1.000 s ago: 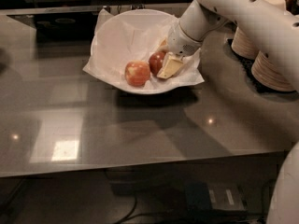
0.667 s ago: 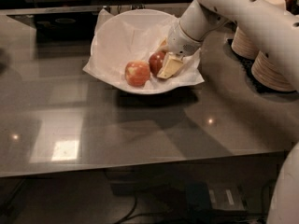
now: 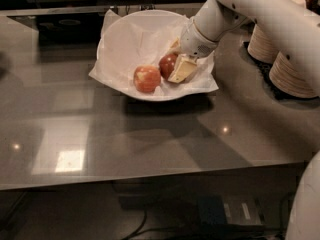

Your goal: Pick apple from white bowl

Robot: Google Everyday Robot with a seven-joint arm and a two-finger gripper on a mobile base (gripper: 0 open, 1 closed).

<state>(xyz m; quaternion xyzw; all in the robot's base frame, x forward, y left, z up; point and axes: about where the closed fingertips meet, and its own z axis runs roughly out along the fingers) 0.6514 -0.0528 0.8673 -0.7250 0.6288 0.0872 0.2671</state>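
Single camera view, looking down on a grey table point(image 3: 150, 149).

- Bowl point(image 3: 125, 44): upper centre of frame, wide, white, lined with crumpled white paper. Paper corners stick out at upper left, lower left and lower right. It stands on the table.
- Apple point(image 3: 167, 65): deep red, glossy, in the bowl, right of the bowl's centre. Its right side is hidden behind the gripper.
- 2nd apple point(image 3: 147, 78): paler, orange-red with yellowish patches, also in the bowl, just left of and a little below the dark one. Whether the 2 touch: cannot tell.
- Arm point(image 3: 265, 11): white, enters from the upper right corner and slants down-left into the bowl.
- Gripper point(image 3: 178, 60): cream-coloured, down inside the bowl's right half, right against the dark apple, with parts of it showing above and to the lower right of the fruit.
- Grip state, loose or clamped on the apple: cannot tell from this angle.
- 2 stacks of cream paper bowls point(image 3: 287, 76) at the right edge of the frame, on a dark mat, well apart from the white bowl and partly hidden by the arm.
- Bright square reflection point(image 3: 70, 160) on the table, lower left.
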